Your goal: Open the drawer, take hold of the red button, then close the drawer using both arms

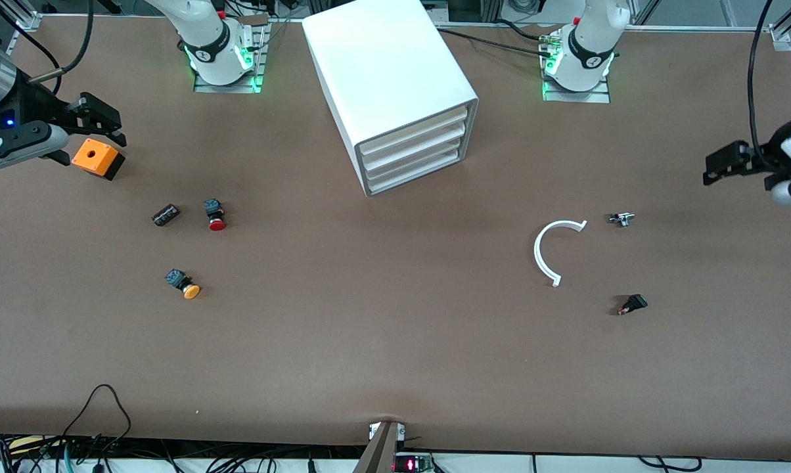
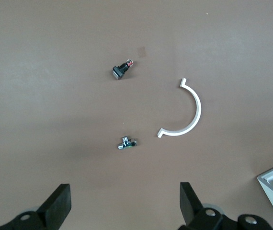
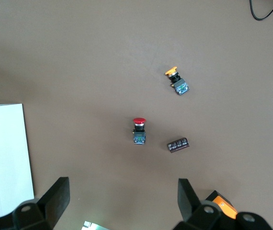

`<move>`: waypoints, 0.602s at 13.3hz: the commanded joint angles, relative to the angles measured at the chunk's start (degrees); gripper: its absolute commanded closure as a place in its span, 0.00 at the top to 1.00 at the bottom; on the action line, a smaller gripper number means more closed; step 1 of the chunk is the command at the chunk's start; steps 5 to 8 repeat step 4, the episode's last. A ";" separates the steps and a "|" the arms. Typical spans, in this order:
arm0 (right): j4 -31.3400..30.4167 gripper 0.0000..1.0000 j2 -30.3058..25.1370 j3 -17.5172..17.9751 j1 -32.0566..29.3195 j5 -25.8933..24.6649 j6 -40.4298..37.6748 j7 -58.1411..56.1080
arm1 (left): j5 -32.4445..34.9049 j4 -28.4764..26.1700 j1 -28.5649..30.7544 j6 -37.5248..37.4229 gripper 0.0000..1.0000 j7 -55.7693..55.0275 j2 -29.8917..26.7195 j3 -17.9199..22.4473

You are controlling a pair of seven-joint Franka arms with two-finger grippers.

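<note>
drawer (image 1: pixel 414 139) shut in white cabinet (image 1: pixel 389 85), no lettering legible; button (image 1: pixel 215 214) on table beside black switch (image 1: pixel 165 215); left gripper (image 2: pixel 124 206) fingers apart, empty, above table; right gripper (image 3: pixel 123 203) fingers apart, empty, over orange box (image 1: pixel 95 158)

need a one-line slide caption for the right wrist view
Right gripper, fingers open, hangs over the brown table above the red-capped push button, orange-capped button and black rectangular switch.

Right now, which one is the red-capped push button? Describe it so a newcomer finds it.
Start at the boxy white cabinet and go toward the right arm's end of the table. The red-capped push button lies beside a small dark rectangular switch; its neighbour nearer the front camera is orange-capped.
</note>
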 commanded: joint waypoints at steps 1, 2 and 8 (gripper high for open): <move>1.81 1.00 0.60 0.02 0.13 -0.89 -1.53 1.07 | -0.41 -5.02 2.29 0.96 1.00 1.68 -4.88 -1.39; 1.81 1.00 0.60 0.02 0.13 -0.89 -1.62 1.07 | -0.50 -5.54 3.86 1.05 1.00 2.82 -5.06 -2.26; 1.81 1.00 0.60 -0.07 0.04 -0.89 -1.62 0.99 | -0.41 -5.37 4.23 1.05 1.00 2.48 -5.06 -2.54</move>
